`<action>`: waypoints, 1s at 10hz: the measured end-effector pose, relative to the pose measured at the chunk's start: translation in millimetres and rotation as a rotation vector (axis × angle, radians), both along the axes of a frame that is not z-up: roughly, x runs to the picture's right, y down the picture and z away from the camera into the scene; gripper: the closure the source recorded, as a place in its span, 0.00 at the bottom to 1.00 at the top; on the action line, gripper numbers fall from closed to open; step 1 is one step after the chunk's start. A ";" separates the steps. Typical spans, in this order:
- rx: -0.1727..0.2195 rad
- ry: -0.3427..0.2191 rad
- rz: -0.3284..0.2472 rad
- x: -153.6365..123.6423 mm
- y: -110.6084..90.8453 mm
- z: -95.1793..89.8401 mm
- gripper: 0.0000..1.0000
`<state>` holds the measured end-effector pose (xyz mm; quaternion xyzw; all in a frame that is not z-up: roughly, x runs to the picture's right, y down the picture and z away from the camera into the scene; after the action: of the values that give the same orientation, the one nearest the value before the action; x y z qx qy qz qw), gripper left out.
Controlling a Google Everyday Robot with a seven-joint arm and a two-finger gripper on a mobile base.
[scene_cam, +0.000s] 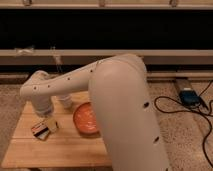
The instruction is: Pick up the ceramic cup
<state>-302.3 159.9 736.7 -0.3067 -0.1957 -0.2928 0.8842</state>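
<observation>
**Gripper low over the table's left side, cup just behind the arm**

The white arm (100, 82) reaches from the right foreground across the wooden table (65, 150). Its gripper (49, 123) hangs low at the left, just beside the small card-like box (39, 130). Whether the gripper is released or clenched cannot be told. The ceramic cup (65, 101) stands upright on the table near the far edge, partly hidden by the forearm, just left of the orange bowl (86, 119).

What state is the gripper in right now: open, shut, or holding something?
Gripper: cannot be told. It is at the arm's end, over the left side of the table, close to the cup.
</observation>
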 end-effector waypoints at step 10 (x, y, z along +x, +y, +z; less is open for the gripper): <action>0.102 0.099 0.018 61.7 -87.1 12.6 0.20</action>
<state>-240.6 72.8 749.3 -0.2736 -0.1395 -0.2792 0.9098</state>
